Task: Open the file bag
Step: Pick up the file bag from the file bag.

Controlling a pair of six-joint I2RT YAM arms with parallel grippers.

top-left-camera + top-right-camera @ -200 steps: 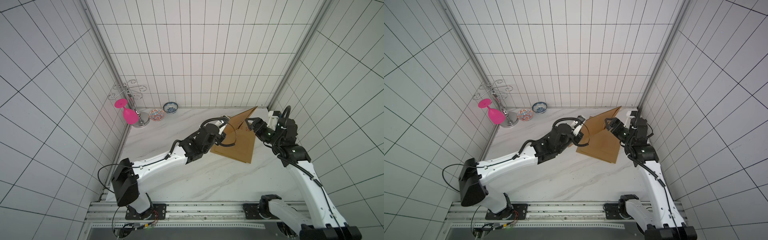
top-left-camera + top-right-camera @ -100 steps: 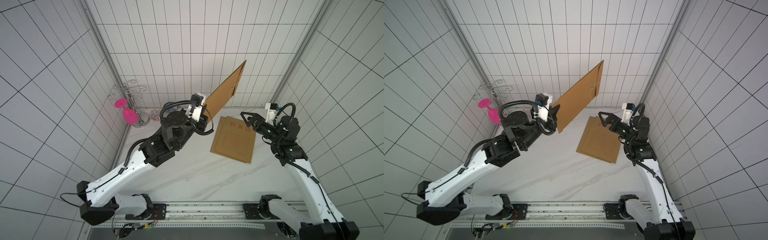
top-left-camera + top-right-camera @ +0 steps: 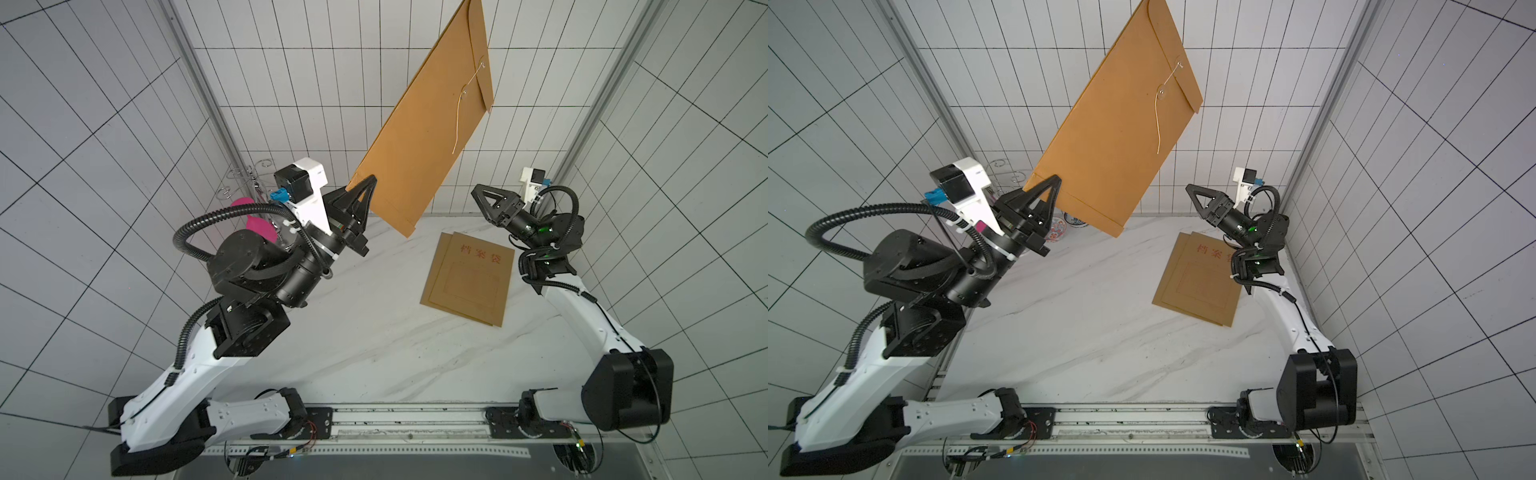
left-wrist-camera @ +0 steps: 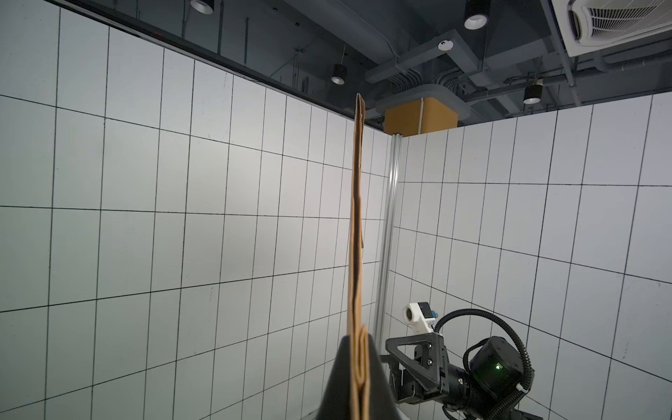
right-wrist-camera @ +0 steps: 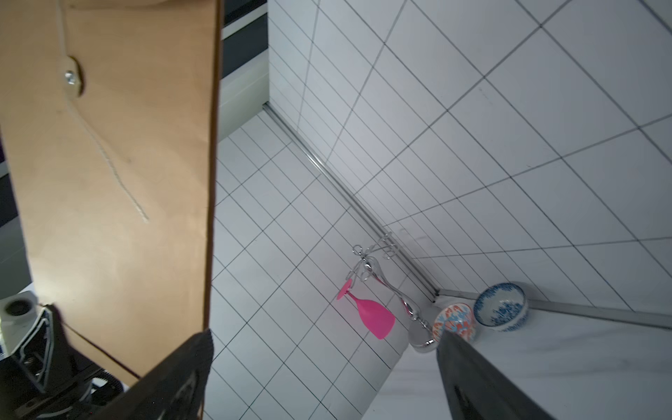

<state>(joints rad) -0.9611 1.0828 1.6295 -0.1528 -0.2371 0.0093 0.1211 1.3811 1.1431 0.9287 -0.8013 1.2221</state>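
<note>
on the left arm (image 3: 195, 365) the jaws are pressed together on the lower corner of a flat tan kraft-paper file bag (image 3: 424, 137); the left wrist view shows the paper edge-on, sandwiched between the two black pads (image 4: 340, 385) with no gap. the file bag stands high in the air above the far part of the white marble-veined bench (image 3: 353, 332), slanting up toward the back wall, flap end uppermost. the flap is folded down; a thin pale string (image 5: 115, 174) runs between two small round buttons, then trails loose down the smooth face. on the right arm (image 3: 582, 316) the jaws are spread wide and hold nothing, not touching the bag in the air, hovering near the far end of a stack of two matte brown envelopes (image 3: 465, 282) with red characters, lying flat on the bench. in the far left corner a glossy pink goblet (image 5: 371, 316) hangs upside down from a chrome wire rack (image 5: 371, 265), beside a blue-and-white ceramic bowl (image 5: 502, 307) and a red-and-blue patterned bowl (image 5: 454, 322)
</note>
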